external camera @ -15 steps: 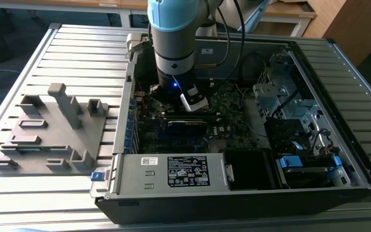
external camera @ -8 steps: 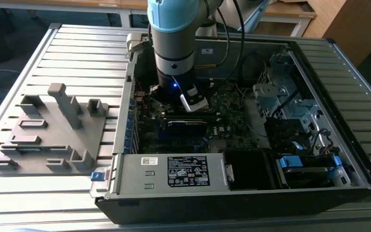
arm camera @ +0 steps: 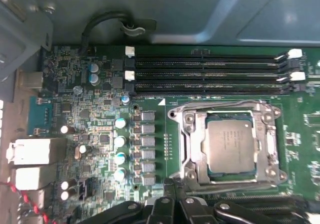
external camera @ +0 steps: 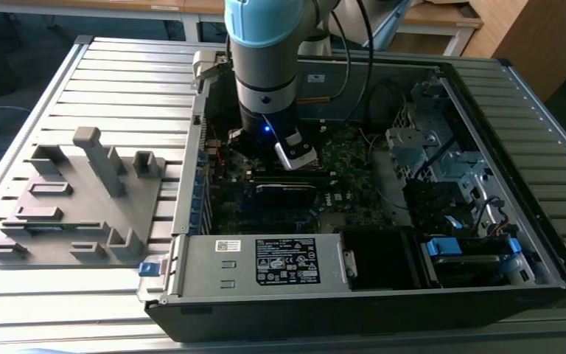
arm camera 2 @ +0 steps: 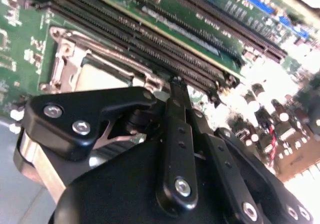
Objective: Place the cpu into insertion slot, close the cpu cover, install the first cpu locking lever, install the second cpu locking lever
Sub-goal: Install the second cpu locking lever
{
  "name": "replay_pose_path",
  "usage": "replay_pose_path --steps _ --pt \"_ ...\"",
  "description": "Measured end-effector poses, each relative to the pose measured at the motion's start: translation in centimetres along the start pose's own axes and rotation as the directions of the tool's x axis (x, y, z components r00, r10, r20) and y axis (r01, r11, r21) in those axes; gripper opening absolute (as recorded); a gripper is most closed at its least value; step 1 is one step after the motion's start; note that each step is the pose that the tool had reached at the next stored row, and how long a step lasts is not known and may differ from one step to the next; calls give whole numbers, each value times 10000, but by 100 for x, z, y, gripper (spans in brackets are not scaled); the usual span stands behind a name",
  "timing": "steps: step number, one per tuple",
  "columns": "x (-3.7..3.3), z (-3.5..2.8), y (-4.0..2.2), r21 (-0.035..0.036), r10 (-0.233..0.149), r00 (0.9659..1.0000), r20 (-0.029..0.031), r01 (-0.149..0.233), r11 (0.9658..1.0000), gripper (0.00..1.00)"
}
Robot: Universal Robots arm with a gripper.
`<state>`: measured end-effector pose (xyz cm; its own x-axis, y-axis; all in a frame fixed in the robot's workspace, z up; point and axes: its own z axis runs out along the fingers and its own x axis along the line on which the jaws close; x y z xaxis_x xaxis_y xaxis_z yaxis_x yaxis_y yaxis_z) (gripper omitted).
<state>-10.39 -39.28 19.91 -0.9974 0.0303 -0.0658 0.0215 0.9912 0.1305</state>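
In both wrist views the cpu (arm camera: 231, 145) (arm camera 2: 102, 76) lies flat in the insertion slot (arm camera: 205, 149), its silver top showing. The cpu cover (arm camera: 192, 144) (arm camera 2: 65, 58) lies down over it, framing the chip. Thin wire levers run along two sides of the socket (arm camera: 225, 104); whether they are latched I cannot tell. My gripper (arm camera: 175, 194) (arm camera 2: 175, 81) looks shut and empty, its tip low at the socket's edge on the side of the long black memory slots (arm camera 2: 165, 48). In the exterior view the gripper (external camera: 253, 151) hangs under the arm, deep in the open computer case (external camera: 548, 243).
A row of capacitors (arm camera: 120, 149) and rear connectors (arm camera: 35, 151) stand beside the socket. Memory slots (arm camera: 210, 73) flank it. In the exterior view a power supply (external camera: 263, 262), drive cages (external camera: 441, 155) and cables fill the case. A grey fixture (external camera: 77, 199) sits on the slatted table.
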Motion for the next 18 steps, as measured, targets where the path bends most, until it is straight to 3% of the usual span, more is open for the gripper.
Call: replay_pose_path --steps 6,10,18 --pt "-11 -163 21 0 0 10000 -1 0 10000 10" --pt "-30 -166 24 0 4 10000 -1 -4 10000 10" --pt "-310 -138 36 2 31 10000 3 -31 10000 10"
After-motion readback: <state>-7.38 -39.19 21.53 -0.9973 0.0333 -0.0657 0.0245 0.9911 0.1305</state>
